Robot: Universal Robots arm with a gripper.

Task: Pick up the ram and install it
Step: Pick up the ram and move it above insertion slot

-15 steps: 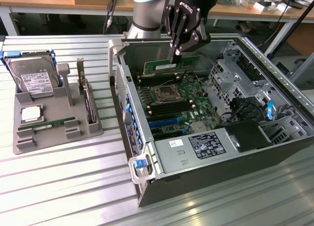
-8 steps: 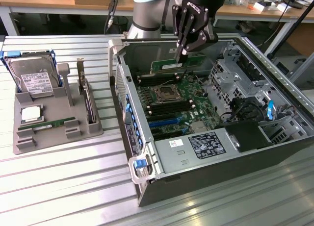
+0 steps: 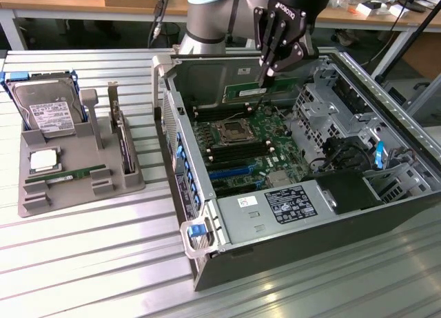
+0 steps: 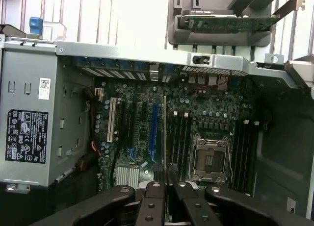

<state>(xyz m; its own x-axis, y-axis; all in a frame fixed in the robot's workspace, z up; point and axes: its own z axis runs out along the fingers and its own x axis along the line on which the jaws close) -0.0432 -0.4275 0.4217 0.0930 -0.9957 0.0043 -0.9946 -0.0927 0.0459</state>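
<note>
Ram [image 3: 247, 92] is held in narrowly closed jaws above the motherboard [image 3: 241, 135] of an open computer case [image 3: 331, 239] on the table [image 3: 83, 276]. A slightly skewed descent could be enough for the stick to miss its slot and jam. Its broad green face is shown in the exterior view; in the wrist view it is reduced to a thin edge beside the memory slots [image 4: 182, 138].

Grey arm [image 3: 207, 25], blue cap; black linkage pincer [image 3: 264, 75].

One end of the ram [image 4: 164, 128] hidden behind fingers [image 4: 153, 206], arm [image 3: 210, 14] cut off above, power supply label [image 3: 290, 206] illegible
</note>
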